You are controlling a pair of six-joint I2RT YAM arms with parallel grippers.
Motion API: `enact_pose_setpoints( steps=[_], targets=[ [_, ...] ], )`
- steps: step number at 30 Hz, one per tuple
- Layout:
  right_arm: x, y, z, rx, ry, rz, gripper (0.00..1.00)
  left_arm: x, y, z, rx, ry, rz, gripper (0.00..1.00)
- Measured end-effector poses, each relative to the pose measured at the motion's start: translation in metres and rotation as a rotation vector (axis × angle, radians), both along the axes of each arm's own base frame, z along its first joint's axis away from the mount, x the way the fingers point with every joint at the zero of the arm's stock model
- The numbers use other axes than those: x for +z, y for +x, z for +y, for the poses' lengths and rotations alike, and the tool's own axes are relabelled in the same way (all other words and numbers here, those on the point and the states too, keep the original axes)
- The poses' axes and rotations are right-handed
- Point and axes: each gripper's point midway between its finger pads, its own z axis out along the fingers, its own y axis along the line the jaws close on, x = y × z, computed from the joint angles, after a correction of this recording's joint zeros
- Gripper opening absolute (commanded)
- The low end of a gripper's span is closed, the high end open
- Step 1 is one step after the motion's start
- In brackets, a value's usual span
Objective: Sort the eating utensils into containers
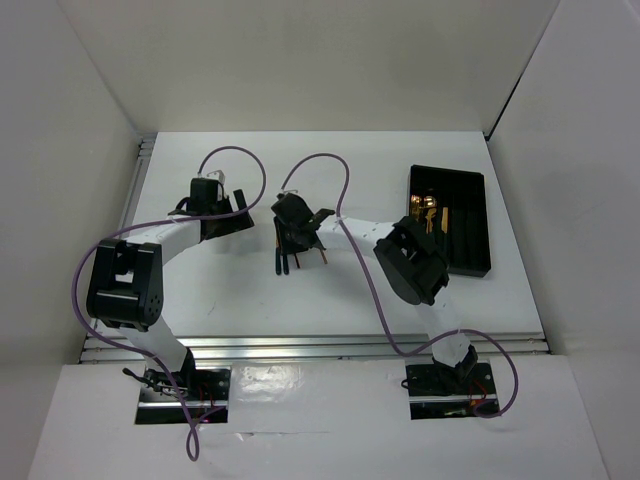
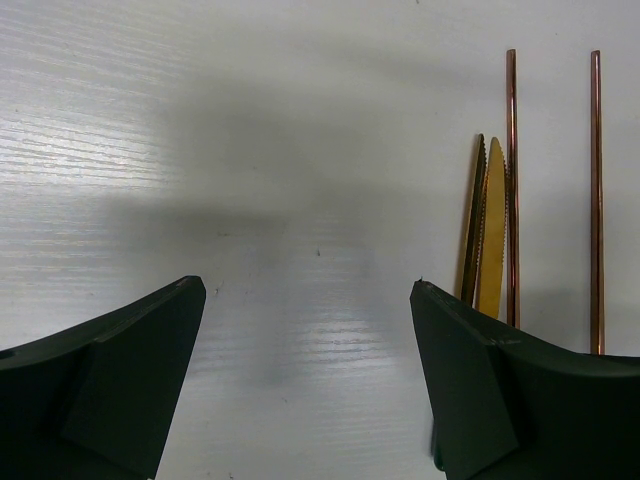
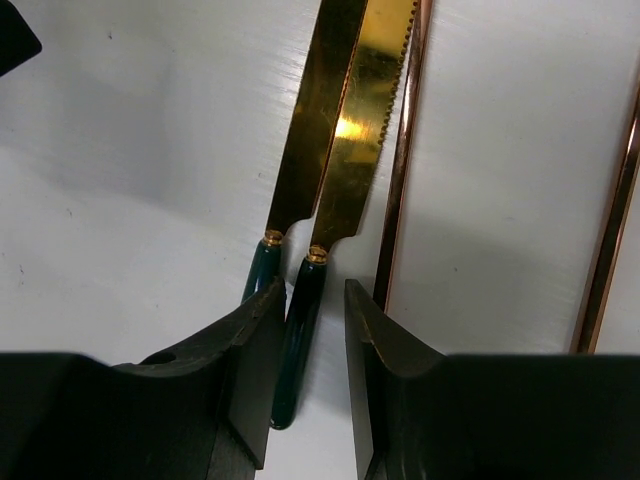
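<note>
Two knives with gold blades and dark teal handles lie side by side on the white table (image 3: 120, 180). In the right wrist view my right gripper (image 3: 312, 290) straddles the handle of the right knife (image 3: 365, 130). Its jaws are narrowly open: the handle lies against the left finger, with a gap to the right finger. The left knife (image 3: 315, 110) lies just outside the left finger. Two thin copper sticks (image 3: 400, 170) (image 3: 610, 220) lie to the right. My left gripper (image 2: 305, 285) is wide open and empty over bare table, left of the knives (image 2: 490, 230). The black divided tray (image 1: 470, 268) sits at the back right.
The tray holds some gold utensils (image 1: 428, 212) in its left compartments. In the top view the knives (image 1: 283, 262) and sticks (image 1: 320, 258) lie mid-table below my right gripper (image 1: 293, 238). My left gripper (image 1: 226, 210) is to their left. White walls enclose the table.
</note>
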Motion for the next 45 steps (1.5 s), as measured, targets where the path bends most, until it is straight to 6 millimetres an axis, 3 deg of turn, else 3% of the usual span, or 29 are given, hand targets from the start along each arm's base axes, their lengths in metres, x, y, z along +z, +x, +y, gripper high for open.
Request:
enact_pose_setpoints(
  steps=[5, 16, 29, 35, 38, 41, 45],
  targets=[
    [-0.001, 0.002, 0.000, -0.007, -0.007, -0.002, 0.31, 0.000, 0.000, 0.000, 0.000, 0.000, 0.000, 0.99],
    [-0.003, 0.021, -0.006, -0.072, -0.076, -0.051, 0.31, 0.000, 0.000, 0.000, 0.000, 0.000, 0.000, 0.99],
    [-0.004, 0.024, -0.012, -0.097, -0.107, -0.063, 0.05, 0.000, 0.001, 0.004, 0.010, 0.000, 0.000, 0.99],
    [-0.002, 0.024, -0.013, -0.096, -0.108, -0.065, 0.04, 0.000, 0.001, 0.004, 0.010, 0.000, 0.000, 0.99],
    [0.001, 0.019, -0.022, -0.094, -0.141, -0.060, 0.04, 0.000, 0.000, 0.004, 0.010, 0.000, 0.001, 0.99],
    [0.023, 0.016, -0.037, -0.099, -0.175, -0.091, 0.04, 0.000, 0.001, 0.005, 0.013, 0.003, 0.001, 0.99],
    [0.091, 0.023, -0.058, -0.134, -0.128, -0.198, 0.04, 0.000, 0.001, 0.005, 0.017, 0.004, 0.001, 0.99]
  ],
)
